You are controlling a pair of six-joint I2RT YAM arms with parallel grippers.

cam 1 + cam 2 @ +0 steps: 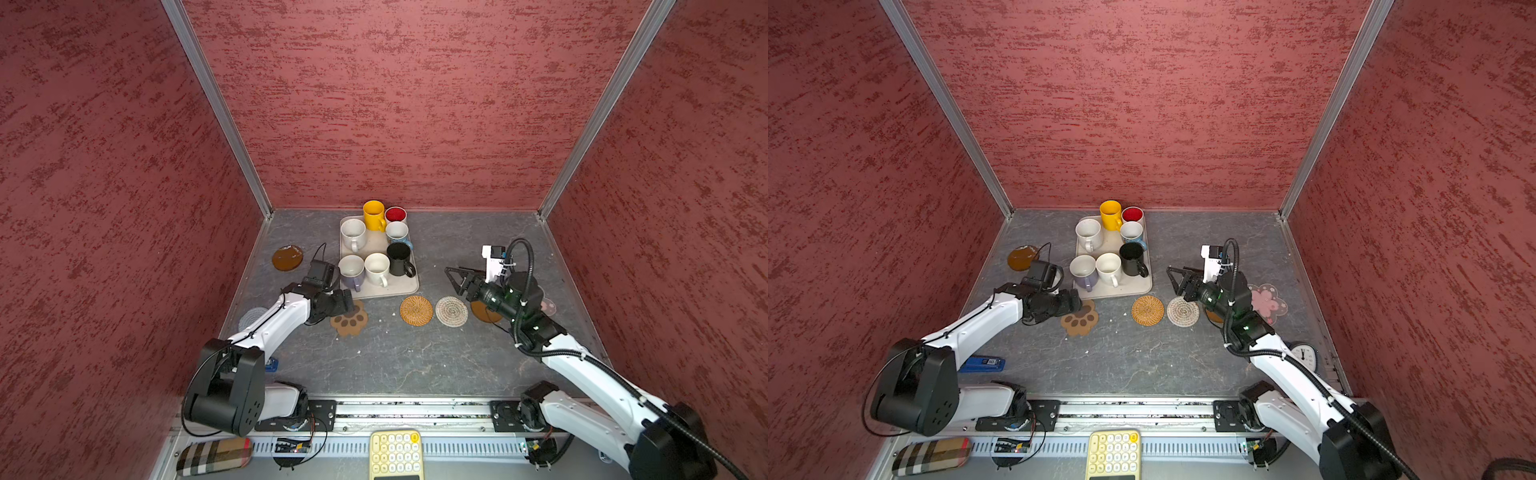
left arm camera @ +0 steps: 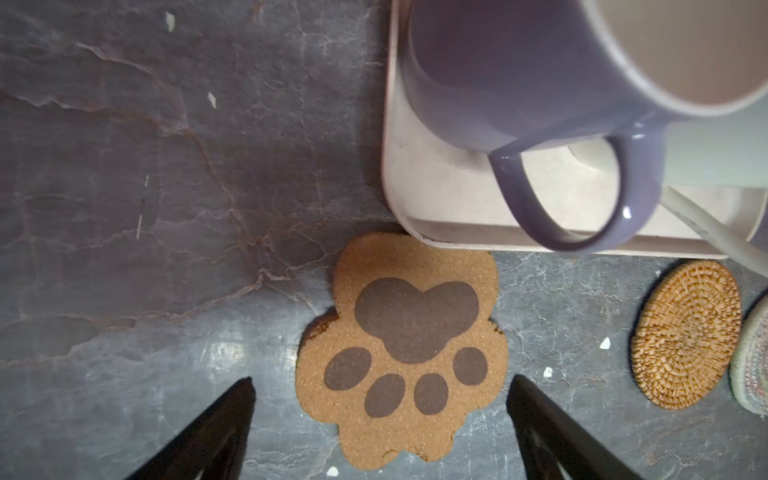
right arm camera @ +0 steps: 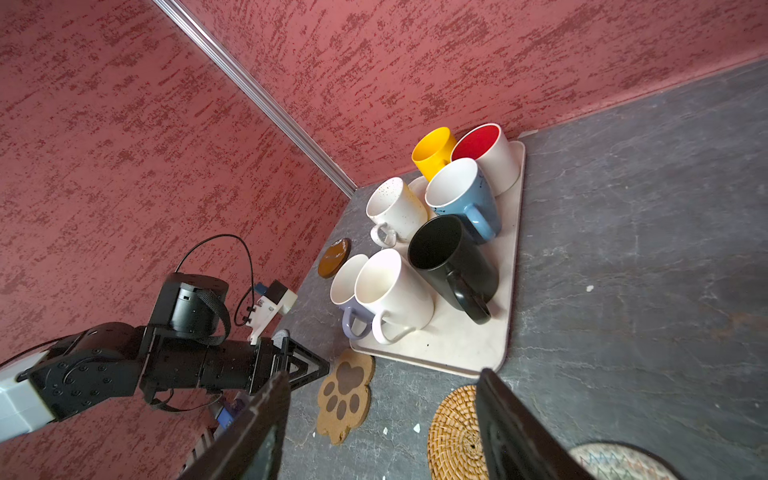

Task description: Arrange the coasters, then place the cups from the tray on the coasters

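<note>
Brown paw mat: lying flat, its toes between my fingertips
Left pincer: I am holding it wide open, empty

Left gripper low, fingers spread, right gripper raised, fingers apart

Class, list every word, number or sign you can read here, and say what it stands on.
No text reads clearly.
Yellow calculator: key markings too small.
Blue box: white label, blurred.
Round dial: numerals too small to trust.
Paw mat: a paw print only, no writing.
</note>
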